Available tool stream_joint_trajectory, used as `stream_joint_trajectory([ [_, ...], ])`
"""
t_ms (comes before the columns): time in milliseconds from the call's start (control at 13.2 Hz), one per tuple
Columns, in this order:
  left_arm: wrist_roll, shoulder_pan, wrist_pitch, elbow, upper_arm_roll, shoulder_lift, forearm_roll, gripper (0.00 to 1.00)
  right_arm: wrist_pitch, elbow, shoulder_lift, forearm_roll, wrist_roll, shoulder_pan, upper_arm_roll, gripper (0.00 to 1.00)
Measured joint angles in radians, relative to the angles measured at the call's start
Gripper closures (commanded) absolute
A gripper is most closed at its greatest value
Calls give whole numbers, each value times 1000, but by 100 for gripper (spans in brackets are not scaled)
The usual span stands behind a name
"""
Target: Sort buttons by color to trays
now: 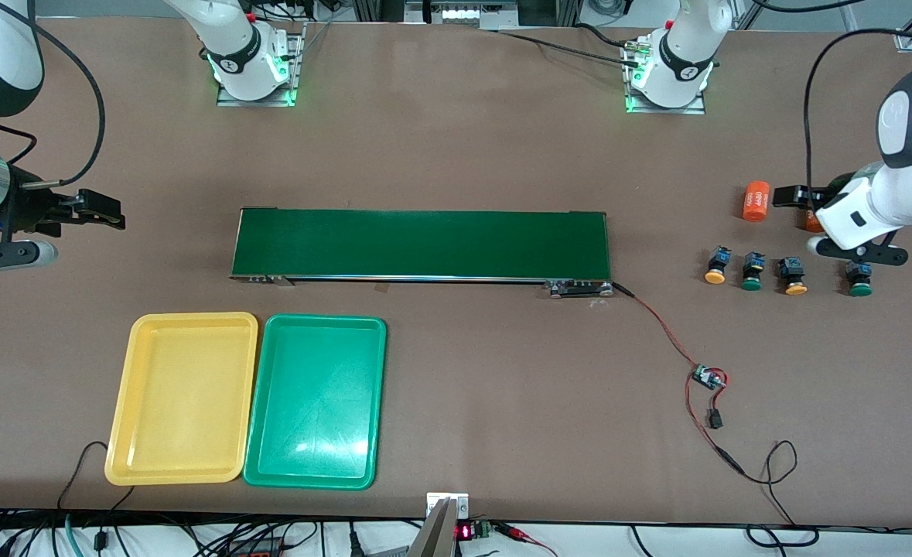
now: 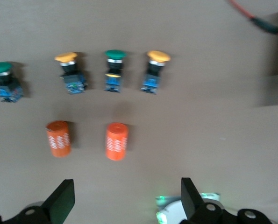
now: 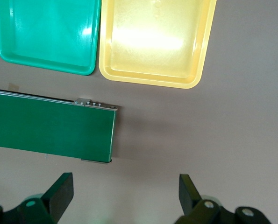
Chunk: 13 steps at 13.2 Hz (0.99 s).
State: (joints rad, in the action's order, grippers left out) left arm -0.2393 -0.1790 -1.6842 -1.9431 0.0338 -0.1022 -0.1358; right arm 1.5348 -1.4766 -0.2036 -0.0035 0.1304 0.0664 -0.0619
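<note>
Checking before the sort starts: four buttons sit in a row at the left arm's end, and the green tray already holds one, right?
Not quite. The four buttons do sit in a row at the left arm's end, but the green tray holds nothing, as the front view shows.

The left arm [image 1: 881,205] hides most of one orange cylinder [image 1: 812,223] at its nine o'clock. The conveyor belt [image 3: 50,126] and the green tray [image 3: 47,35] are cut off by the right wrist view's edge.

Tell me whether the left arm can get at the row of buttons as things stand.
Probably yes: the left gripper hangs open beside the four buttons, which lie uncovered in a spaced row; only two orange cylinders sit nearby.
</note>
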Motion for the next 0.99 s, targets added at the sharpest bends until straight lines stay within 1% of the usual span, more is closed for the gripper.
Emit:
stream_joint_trajectory([
  [152,-74,-88,-127,-86,-3,2,-10,0,0,0,0,0,0,0,0,0],
  [379,-234,-248,-359,-219,-7,2,-12,0,0,0,0,0,0,0,0,0],
  [531,-336,-341,-472,-281,-9,0,-12,0,0,0,-1,0,0,-1,0,0],
  [758,-446,-443,-605,-340,-8,-38,-12,0,0,0,-1,0,0,-1,-1,0],
  [986,-521,-503,-751,-356,-7,-140,-12,0,30,0,-4,0,0,-1,-1,0],
])
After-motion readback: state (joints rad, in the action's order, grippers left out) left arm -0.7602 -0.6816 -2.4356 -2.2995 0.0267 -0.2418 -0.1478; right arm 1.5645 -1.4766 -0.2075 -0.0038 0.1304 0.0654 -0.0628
